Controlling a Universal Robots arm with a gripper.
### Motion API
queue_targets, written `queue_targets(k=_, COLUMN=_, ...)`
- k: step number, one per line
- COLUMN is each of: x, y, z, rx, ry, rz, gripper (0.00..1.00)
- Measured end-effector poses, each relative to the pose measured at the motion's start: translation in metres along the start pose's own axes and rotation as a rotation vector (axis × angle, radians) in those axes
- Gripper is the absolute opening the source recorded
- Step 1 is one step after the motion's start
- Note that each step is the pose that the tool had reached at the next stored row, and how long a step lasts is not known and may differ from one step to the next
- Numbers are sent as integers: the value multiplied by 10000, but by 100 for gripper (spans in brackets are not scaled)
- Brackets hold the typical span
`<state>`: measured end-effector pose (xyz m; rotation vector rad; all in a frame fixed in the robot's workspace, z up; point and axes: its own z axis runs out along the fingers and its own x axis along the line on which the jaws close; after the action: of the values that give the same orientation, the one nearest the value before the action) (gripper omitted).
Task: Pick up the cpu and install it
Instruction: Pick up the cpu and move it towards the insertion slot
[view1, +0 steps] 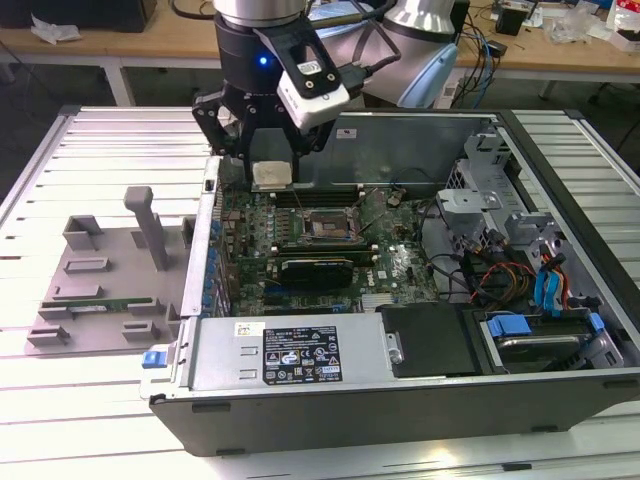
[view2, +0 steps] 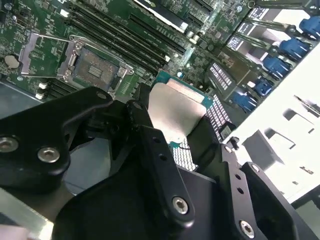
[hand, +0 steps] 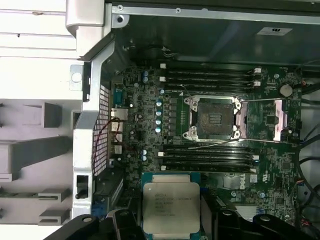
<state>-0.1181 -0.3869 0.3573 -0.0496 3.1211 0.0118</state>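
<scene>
My gripper (view1: 272, 170) hangs over the back left part of the open computer case, shut on the cpu (view1: 272, 175), a flat square chip with a silver top. In both wrist views the cpu (hand: 171, 207) (view2: 175, 112) sits between the black fingers (view2: 150, 145), held above the green motherboard (hand: 150, 125). The open socket (hand: 216, 119) with its raised metal frame lies on the board a short way from the chip. In the exterior view the socket (view1: 322, 228) is below and to the right of the gripper.
The computer case (view1: 400, 380) lies open on a slatted white table (view1: 100, 400). A grey parts fixture (view1: 110, 270) stands at the exterior view's left. Memory slots (hand: 210, 80) flank the socket. Cables and drive bays (view1: 530, 290) fill the case's right side.
</scene>
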Motion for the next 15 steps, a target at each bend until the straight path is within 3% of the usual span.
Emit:
queue_targets(k=6, x=-131, y=1, z=49, rx=1, ry=0, rz=-1, gripper=55)
queue_targets(k=15, x=-263, y=0, z=110, rx=0, ry=0, rz=0, gripper=55)
